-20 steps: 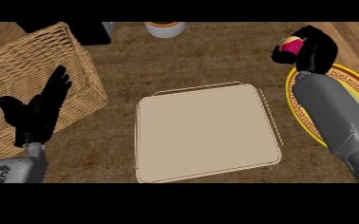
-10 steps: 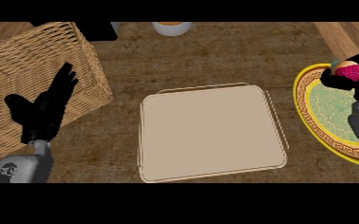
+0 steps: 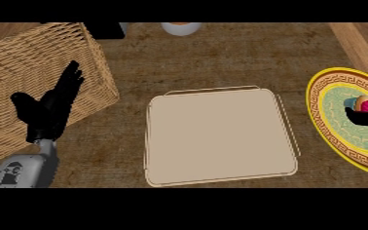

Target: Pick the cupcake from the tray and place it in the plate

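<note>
1. Looking down at the counter, I find the tray (image 3: 219, 136) bare in the middle of the view; nothing rests on its beige floor, so the pick looks done.

2. I see the cupcake (image 3: 357, 103) at three o'clock, over the green centre of the yellow-rimmed plate (image 3: 323, 126). Only part of its pink top, orange-tan cake and teal-blue wrapper shows at the frame's edge. Whether it sits on the plate or hangs just above, I cannot tell.

3. My right hand (image 3: 357, 115) shows only as a dark patch under and beside the cupcake, cut off by the view's edge. It seems to be at the cupcake because the drop point is the plate's middle, but whether its fingers are curled round it or parted I cannot tell.

4. My left hand (image 3: 50, 107) rests at nine o'clock, fingers straight and up, thumb splayed, holding nothing. It shows against the wicker basket (image 3: 43, 58), parked clear of the tray, since the job needs one hand only.

5. At twelve o'clock a white cup (image 3: 181, 28) with an orange inside stands well apart from the work, with a dark object just left of it that I cannot make out.

6. I judge the task near its end: release over the plate's centre is what remains, if not yet made. The risk is the wrapper tipping as the fingers leave.
</note>
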You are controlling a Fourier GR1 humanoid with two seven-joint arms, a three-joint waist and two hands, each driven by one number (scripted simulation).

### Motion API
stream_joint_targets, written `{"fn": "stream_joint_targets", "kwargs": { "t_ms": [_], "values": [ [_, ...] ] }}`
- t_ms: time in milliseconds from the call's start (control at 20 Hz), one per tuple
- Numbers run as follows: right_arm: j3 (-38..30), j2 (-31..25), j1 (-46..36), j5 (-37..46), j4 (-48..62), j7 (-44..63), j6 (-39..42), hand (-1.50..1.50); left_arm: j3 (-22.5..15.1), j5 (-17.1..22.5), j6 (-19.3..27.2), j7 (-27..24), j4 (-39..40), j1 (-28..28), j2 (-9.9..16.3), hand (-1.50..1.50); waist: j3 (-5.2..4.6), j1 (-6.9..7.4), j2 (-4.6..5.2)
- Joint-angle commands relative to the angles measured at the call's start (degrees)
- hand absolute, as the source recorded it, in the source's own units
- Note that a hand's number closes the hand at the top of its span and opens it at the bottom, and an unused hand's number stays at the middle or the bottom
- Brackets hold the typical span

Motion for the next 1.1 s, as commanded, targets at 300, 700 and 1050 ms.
{"fn": "stream_joint_targets", "kwargs": {
  "t_ms": [300,700,1050],
  "values": [
    [-7.9,1.3,3.5,-5.6,-7.6,-20.4,-4.3,-1.5,-0.4,-0.4,-1.3,0.7,2.1,2.1,-1.1,0.0,-0.43,-0.01,0.26],
    [-17.2,2.7,7.7,-21.3,-23.1,-20.0,3.6,-1.5,0.5,-1.7,0.2,1.1,3.4,0.4,-1.4,0.0,-0.51,-1.15,0.18],
    [-23.6,5.0,14.9,-34.2,-27.0,-18.5,15.0,-1.5,1.9,0.0,-2.7,1.1,2.7,1.9,-0.2,0.0,-0.46,-0.24,0.32]
  ]
}}
